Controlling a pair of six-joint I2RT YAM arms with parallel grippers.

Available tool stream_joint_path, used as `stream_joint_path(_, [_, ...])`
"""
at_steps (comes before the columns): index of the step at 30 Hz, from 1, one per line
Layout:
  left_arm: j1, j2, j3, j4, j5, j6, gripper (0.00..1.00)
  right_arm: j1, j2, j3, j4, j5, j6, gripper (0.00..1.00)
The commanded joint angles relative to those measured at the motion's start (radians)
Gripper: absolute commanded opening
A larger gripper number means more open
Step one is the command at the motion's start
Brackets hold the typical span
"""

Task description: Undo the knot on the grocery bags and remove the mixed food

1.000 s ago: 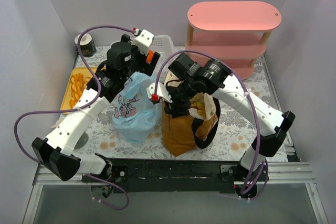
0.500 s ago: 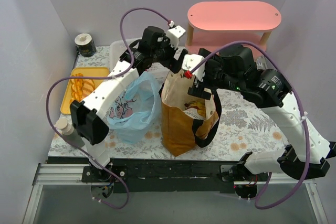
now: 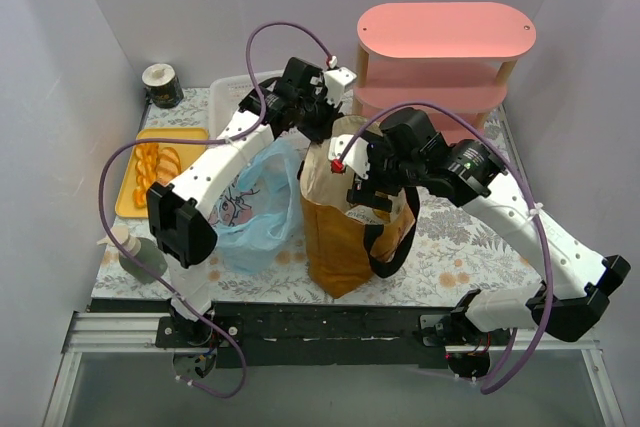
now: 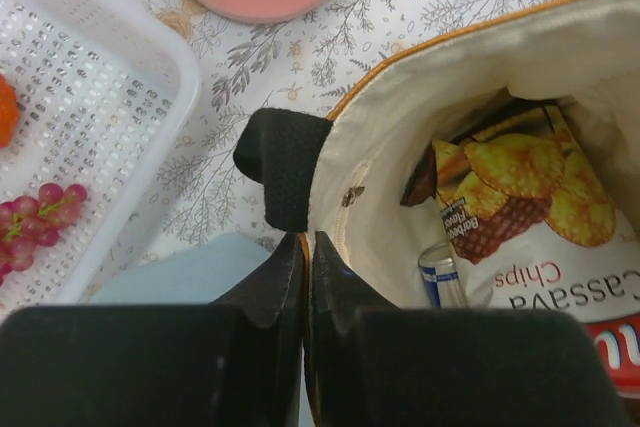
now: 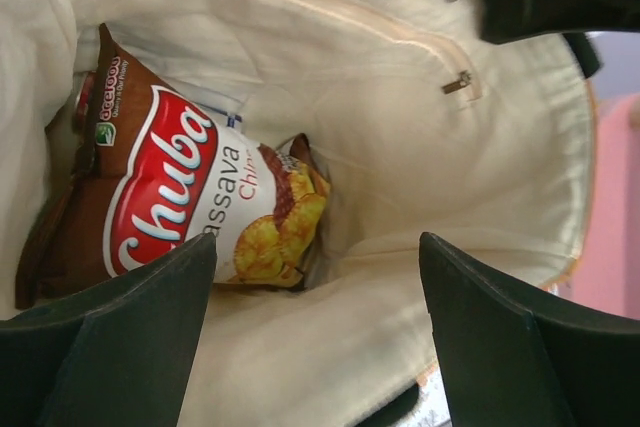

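Observation:
The mustard-brown tote (image 3: 340, 237) stands upright beside the pale blue plastic bag (image 3: 256, 209). My left gripper (image 3: 326, 133) (image 4: 305, 252) is shut on the tote's far-left rim, just below a black strap (image 4: 284, 167). Inside, against the cream lining (image 4: 400, 127), lie a cassava chips snack packet (image 4: 530, 207) (image 5: 190, 207) and a slim drink can (image 4: 440, 277). My right gripper (image 3: 368, 187) (image 5: 318, 247) hangs open over the tote's mouth, its fingers (image 5: 130, 337) empty and just above the lining. Grapes (image 4: 35, 222) and an orange fruit (image 4: 5, 112) sit in the white basket (image 4: 100, 107).
A pink shelf (image 3: 445, 57) stands at the back right. An orange tray (image 3: 128, 187) with pastry pieces (image 3: 152, 162) lies at the left, with a dark cup (image 3: 160, 85) behind it and a small bottle (image 3: 135, 252) in front of it.
My left gripper has closed on the tote's rim. The right gripper has moved over the tote's mouth, still open.

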Motion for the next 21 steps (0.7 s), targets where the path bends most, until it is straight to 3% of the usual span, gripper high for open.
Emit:
stream_joint_path(1, [0.008, -0.233, -0.011, -0.007, -0.072, 0.086, 0.0, -0.001, 0.002, -0.037, 0.02, -0.061, -0.019, 0.88])
stream_joint_path(5, [0.008, -0.456, -0.243, 0.162, -0.172, 0.115, 0.0, 0.002, -0.007, -0.098, 0.0, -0.085, -0.079, 0.83])
stream_joint_path(8, [0.007, -0.631, -0.379, 0.309, -0.094, 0.129, 0.0, 0.034, -0.037, -0.169, 0.008, -0.099, -0.116, 0.82])
stream_joint_path(14, [0.007, -0.721, -0.594, 0.272, 0.122, 0.114, 0.0, 0.093, -0.07, -0.279, 0.058, -0.154, -0.125, 0.8])
stream_joint_path(21, [0.005, -0.949, -0.963, 0.491, 0.145, 0.101, 0.0, 0.113, -0.149, -0.491, 0.305, -0.125, -0.012, 0.79])
